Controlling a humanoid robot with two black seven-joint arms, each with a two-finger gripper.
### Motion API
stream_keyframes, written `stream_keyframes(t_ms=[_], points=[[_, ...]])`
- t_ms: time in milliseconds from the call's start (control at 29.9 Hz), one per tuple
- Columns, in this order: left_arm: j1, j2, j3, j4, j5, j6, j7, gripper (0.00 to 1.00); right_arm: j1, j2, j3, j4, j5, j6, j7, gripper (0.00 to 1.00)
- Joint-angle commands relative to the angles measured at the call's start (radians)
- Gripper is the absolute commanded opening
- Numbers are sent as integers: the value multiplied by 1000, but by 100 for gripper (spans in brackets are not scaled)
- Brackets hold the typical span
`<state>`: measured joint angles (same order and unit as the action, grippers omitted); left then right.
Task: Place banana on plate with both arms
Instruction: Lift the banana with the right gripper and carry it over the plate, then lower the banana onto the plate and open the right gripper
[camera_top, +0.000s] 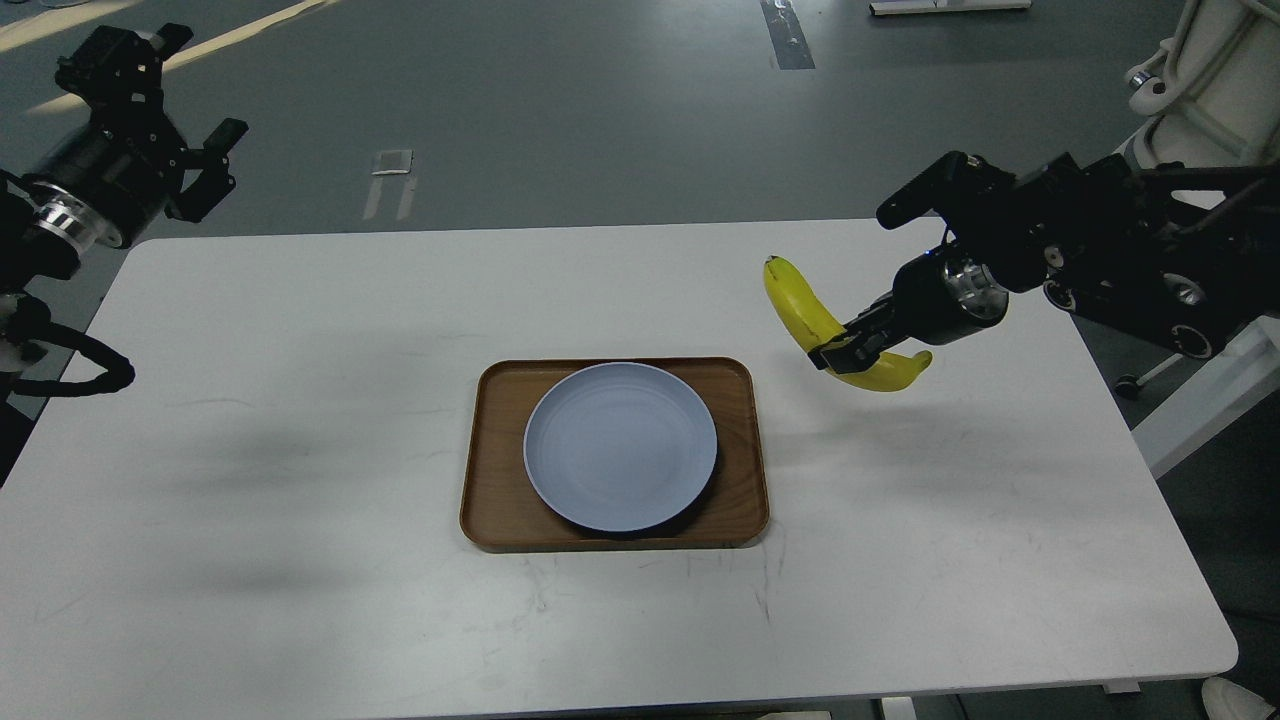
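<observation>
The yellow banana (800, 305) hangs in the air right of the tray, held near its middle by my right gripper (848, 352), which is shut on it. Its dark tip points up and to the back. The pale blue plate (620, 445) lies bare on the brown wooden tray (495, 480) at the table's middle. My left gripper (205, 160) is raised above the table's far left corner, well away from the plate, with its fingers spread open and nothing in them.
The white table (300, 400) has its edges close to both arms. A white chair stands off the table at the far right, behind my right arm. Grey floor lies beyond the table's far edge.
</observation>
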<state>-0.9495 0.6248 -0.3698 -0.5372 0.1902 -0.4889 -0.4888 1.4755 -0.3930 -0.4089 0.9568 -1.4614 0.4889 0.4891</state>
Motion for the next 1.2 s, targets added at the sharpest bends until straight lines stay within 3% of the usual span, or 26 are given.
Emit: stream_keyframes(t_ms=[0, 435, 702, 802, 936, 1003, 1103, 1170], points=[[0, 1, 0, 0, 0, 0, 0, 98, 0, 95, -8, -9, 67, 0, 0, 7], [-2, -1, -1, -12, 0, 0, 0, 98, -81, 327, -14, -145, 188, 0, 0, 9], [0, 18, 0, -20, -2, 0, 0, 98, -90, 364, -16, -179, 228, 0, 0, 12], [2, 24, 0, -20, 0, 0, 0, 98, -103, 379, -16, -191, 228, 0, 0, 21], [2, 29, -1, -20, -2, 0, 0, 98, -104, 388, -13, -201, 231, 0, -4, 62], [2, 30, 0, -20, -2, 0, 0, 98, -104, 388, -13, -204, 231, 0, -4, 78], [2, 30, 0, -20, -2, 0, 0, 98, -104, 385, -7, -208, 233, 0, -4, 95], [2, 30, -1, -20, -2, 0, 0, 98, -103, 381, -2, -208, 248, 0, -6, 96]])
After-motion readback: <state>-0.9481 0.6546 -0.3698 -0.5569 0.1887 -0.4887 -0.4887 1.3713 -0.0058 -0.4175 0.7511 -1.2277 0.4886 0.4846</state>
